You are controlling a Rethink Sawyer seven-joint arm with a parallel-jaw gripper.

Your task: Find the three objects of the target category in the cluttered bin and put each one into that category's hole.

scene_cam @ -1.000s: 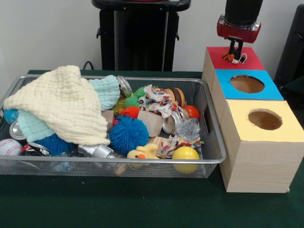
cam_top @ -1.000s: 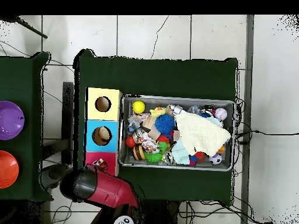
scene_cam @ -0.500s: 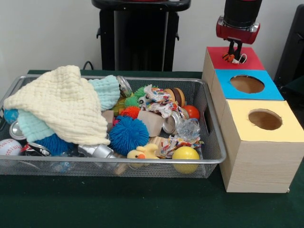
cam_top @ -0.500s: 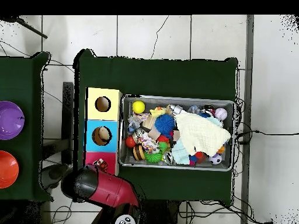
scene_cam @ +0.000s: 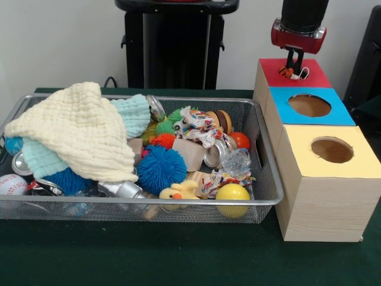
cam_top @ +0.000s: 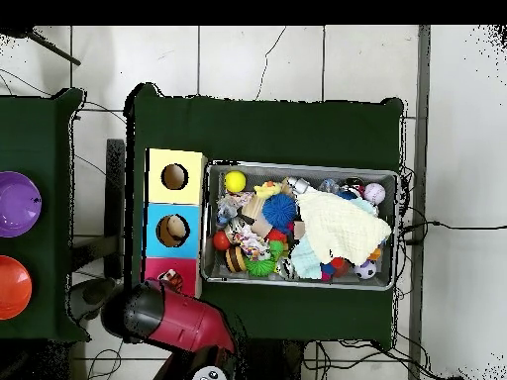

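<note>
My gripper point(scene_cam: 294, 67) hangs over the red-topped box point(scene_cam: 317, 76) at the far end of the box row. It is shut on a small orange, black and white striped toy point(scene_cam: 290, 73), which sits right at the red top. In the overhead view the red arm point(cam_top: 168, 317) covers the gripper, and only a bit of the toy point(cam_top: 171, 280) shows on the red box point(cam_top: 158, 267). The wire bin point(scene_cam: 178, 202) holds a jumble of toys: a blue spiky ball point(scene_cam: 161, 168), a yellow ball point(scene_cam: 233, 197), a yellow duck point(scene_cam: 178, 191) and crumpled colourful wrappers.
A cream cloth point(scene_cam: 77, 131) covers the bin's left half, over a teal cloth point(scene_cam: 132, 113). The blue-topped box point(scene_cam: 309, 106) and the yellow-topped box point(scene_cam: 330, 152) each have a round hole. A baseball point(scene_cam: 12, 185) lies in the bin's corner. Purple and orange bowls point(cam_top: 15, 203) stand on a side table.
The gripper has stayed still above the red box. The striped toy stays at the same spot, and the bin's contents have not moved.
</note>
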